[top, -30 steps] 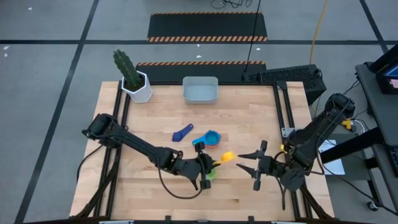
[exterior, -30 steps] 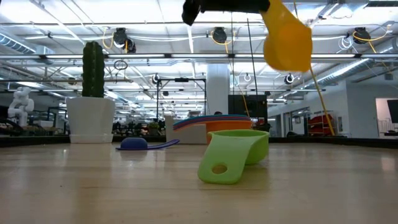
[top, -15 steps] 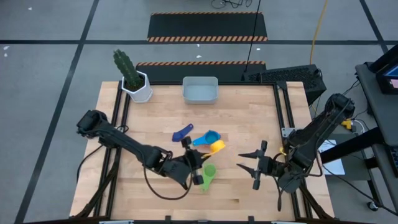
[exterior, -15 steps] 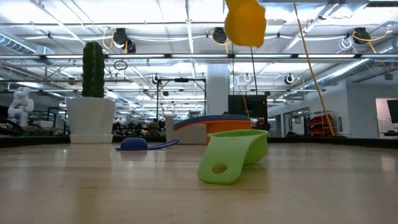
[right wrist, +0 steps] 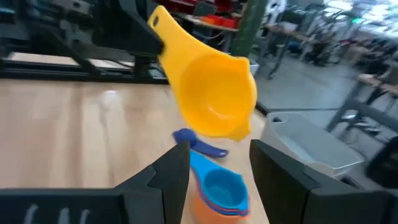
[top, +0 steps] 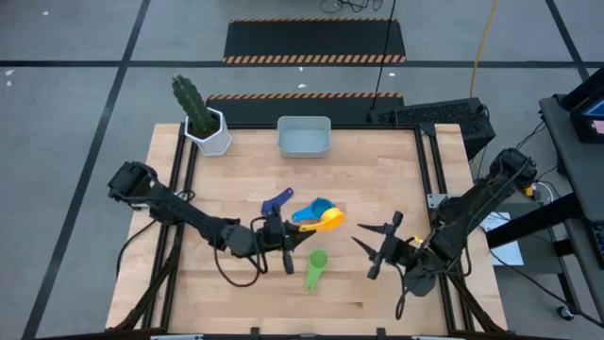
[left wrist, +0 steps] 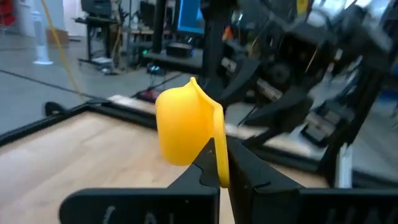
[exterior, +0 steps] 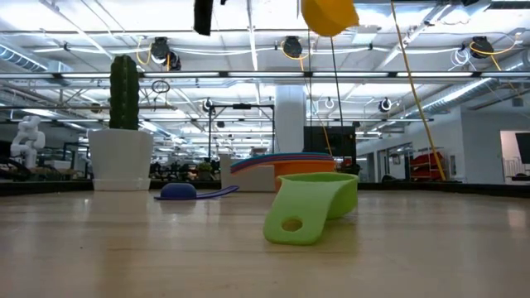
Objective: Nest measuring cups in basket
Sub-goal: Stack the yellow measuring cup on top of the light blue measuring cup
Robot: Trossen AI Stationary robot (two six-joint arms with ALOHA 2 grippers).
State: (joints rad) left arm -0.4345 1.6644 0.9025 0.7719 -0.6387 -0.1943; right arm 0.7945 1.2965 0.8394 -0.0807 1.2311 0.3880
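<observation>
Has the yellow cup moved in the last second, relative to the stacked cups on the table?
Yes. Held in the shut left gripper, the yellow cup has moved toward the basket, now hanging beside the stacked cups.

Bright, even overhead light, soft shadows, ceiling lamps (exterior: 291, 46) glaring — wrist backgrounds blurred, smeared.

Basket (top: 304, 137) at table's far edge, pot (top: 213, 132) to its left, cups (top: 317, 213) mid-table, one (top: 315, 265) nearer front.

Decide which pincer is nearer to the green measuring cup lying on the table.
Left. The left pincer, gripping the yellow cup, hangs just beside the green measuring cup; the right pincer waits open, farther off on its other side.
</observation>
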